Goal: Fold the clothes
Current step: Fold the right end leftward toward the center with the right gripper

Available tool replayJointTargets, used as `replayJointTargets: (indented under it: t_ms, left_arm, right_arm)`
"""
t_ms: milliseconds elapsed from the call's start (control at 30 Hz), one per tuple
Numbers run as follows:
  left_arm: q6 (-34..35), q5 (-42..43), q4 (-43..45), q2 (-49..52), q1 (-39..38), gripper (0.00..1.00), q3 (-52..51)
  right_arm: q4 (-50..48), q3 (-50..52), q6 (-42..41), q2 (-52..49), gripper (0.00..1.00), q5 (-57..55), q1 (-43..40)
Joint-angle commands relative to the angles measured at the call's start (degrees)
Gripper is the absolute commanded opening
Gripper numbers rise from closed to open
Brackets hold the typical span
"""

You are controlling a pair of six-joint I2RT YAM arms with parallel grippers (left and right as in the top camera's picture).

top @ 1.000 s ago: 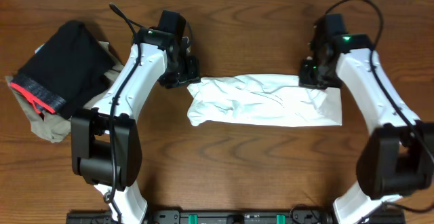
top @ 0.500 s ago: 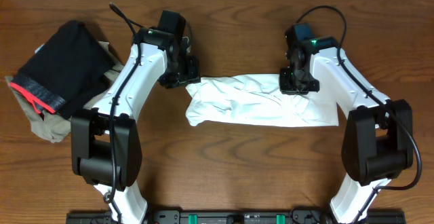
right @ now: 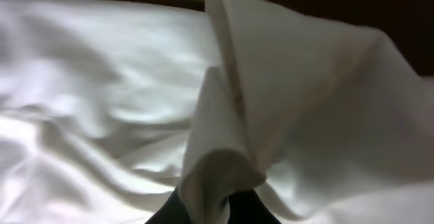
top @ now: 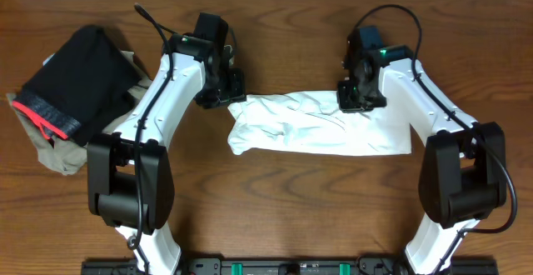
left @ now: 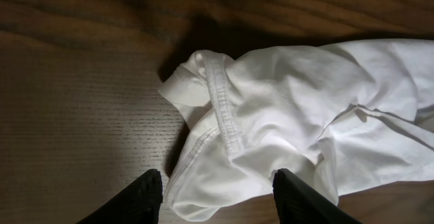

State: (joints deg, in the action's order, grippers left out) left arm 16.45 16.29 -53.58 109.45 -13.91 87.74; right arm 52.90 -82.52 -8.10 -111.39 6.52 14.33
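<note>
The white clothes (top: 321, 125) lie as a long rumpled band across the table's middle. My left gripper (top: 231, 98) hovers at the band's upper left end, open, its fingers (left: 142, 200) straddling a hemmed corner (left: 217, 108) of the cloth without pinching it. My right gripper (top: 351, 102) sits over the band's upper edge right of centre, shut on a raised fold of the white fabric (right: 230, 163) that stands up between its two dark fingers (right: 251, 210). The printed graphic is hidden.
A folded black garment with a red-pink band (top: 75, 83) lies on a tan folded garment (top: 42, 146) at the far left. Bare wooden table (top: 283, 200) shows in front of the cloth.
The right gripper has moved left along the cloth's upper edge, dragging a pinched fold with it; the band's right end has shortened. The left arm has stayed put.
</note>
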Motion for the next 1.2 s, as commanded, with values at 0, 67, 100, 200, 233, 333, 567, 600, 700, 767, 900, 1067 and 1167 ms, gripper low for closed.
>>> replayJointTargets:
  t_ms: [0,67,100,200,233,333,567,600,700,767,900,1067,1167]
  left_arm:
    - [-0.76,-0.52,-0.22,0.31,0.24,0.56,-0.66]
    - [-0.76,-0.52,-0.22,0.31,0.24,0.56,-0.66]
    - [-0.79,-0.52,-0.22,0.31,0.24,0.56,-0.66]
    - [-0.76,-0.52,-0.22,0.31,0.24,0.56,-0.66]
    - [-0.79,-0.52,-0.20,0.31,0.24,0.56,-0.66]
    - [-0.76,-0.52,-0.09,0.31,0.24,0.56,-0.66]
    - [-0.79,-0.52,-0.09,0.31,0.24,0.56,-0.66]
    - [-0.79,-0.52,-0.09,0.31,0.24,0.56,-0.66]
    - [-0.79,-0.52,-0.07,0.31,0.24,0.56,-0.70]
    - [-0.76,-0.52,-0.04,0.31,0.24,0.56,-0.70]
    - [-0.76,-0.52,-0.07,0.31,0.24,0.56,-0.70]
    - [-0.50,-0.50,-0.13,0.31,0.24,0.74,-0.70]
    - [0.24,-0.44,-0.28,0.42,0.24,0.85,-0.70]
  right_arm:
    - [-0.48,0.15,13.33,-0.85,0.14,15.54,0.96]
    - [-0.31,0.15,15.69,-0.85,0.19,18.67,0.96]
    - [-0.22,0.15,15.67,-0.85,0.21,18.60,0.96]
    - [0.02,0.15,15.65,-0.85,0.25,17.18,0.83]
    - [0.26,0.15,15.65,-0.85,0.26,16.90,0.79]
    - [1.14,0.15,15.65,-0.85,0.27,16.13,0.61]
    - [-0.20,0.13,7.72,-0.55,0.19,3.98,0.57]
    - [-0.98,0.13,5.55,-0.28,0.20,1.42,0.57]
    - [-4.11,0.13,3.82,0.11,0.20,-0.07,0.59]
    - [-5.38,0.13,3.89,0.04,0.20,1.42,0.63]
    - [-4.90,1.33,3.87,-0.02,0.20,1.42,1.29]
    - [-7.37,6.80,3.87,-0.72,0.20,0.96,2.80]
    - [-9.18,10.64,3.87,-1.16,0.21,0.94,2.89]
